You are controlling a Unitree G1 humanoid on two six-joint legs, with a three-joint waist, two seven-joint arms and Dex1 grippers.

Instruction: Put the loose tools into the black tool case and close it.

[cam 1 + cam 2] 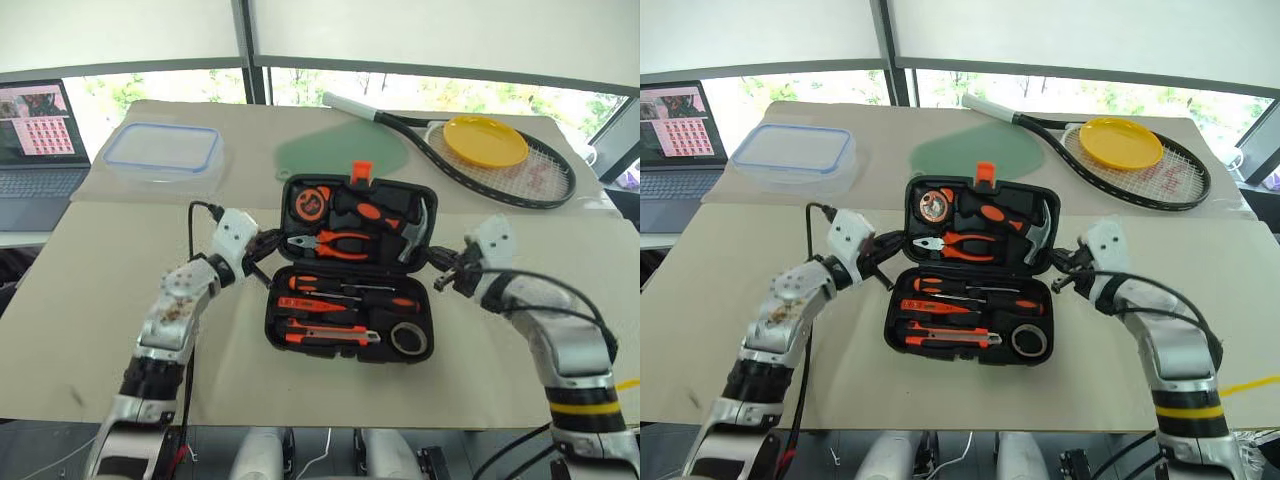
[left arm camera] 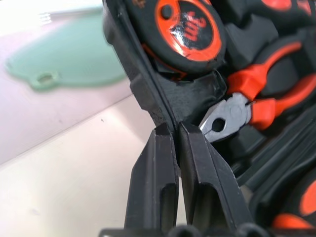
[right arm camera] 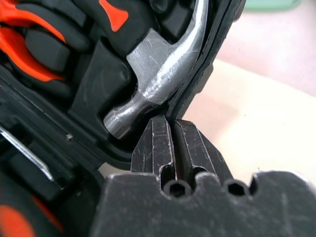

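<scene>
1. Your black tool case [image 1: 352, 268] sits open in the middle of the table [image 1: 120, 330], lid half toward the far side and tilted up a bit.
2. The loose stuff is already in the near half — screwdrivers [image 1: 350, 286] in the upper slots, the utility knife [image 1: 330, 337] along the near edge, the small tape roll [image 1: 408, 339] in the near right corner.
3. The lid half holds the tape measure [image 1: 309, 204], pliers [image 1: 335, 243] and hammer [image 1: 415, 232]. The orange latch [image 1: 361, 171] sticks up at its far edge.
4. Your left hand [image 2: 176, 129] has its fingers pinched narrow, with the lid's left rim wedged right at the tips — looks like a grip on the case edge.
5. Your right hand [image 3: 171, 122] is the same deal: fingers nearly together, nipping the lid's right rim just beside the hammer head.
6. Further back on the table: a clear blue-rimmed container [image 1: 163, 150], a green mat [image 1: 335, 148], a racket [image 1: 500, 160] with a yellow plate [image 1: 485, 140] on it.
</scene>
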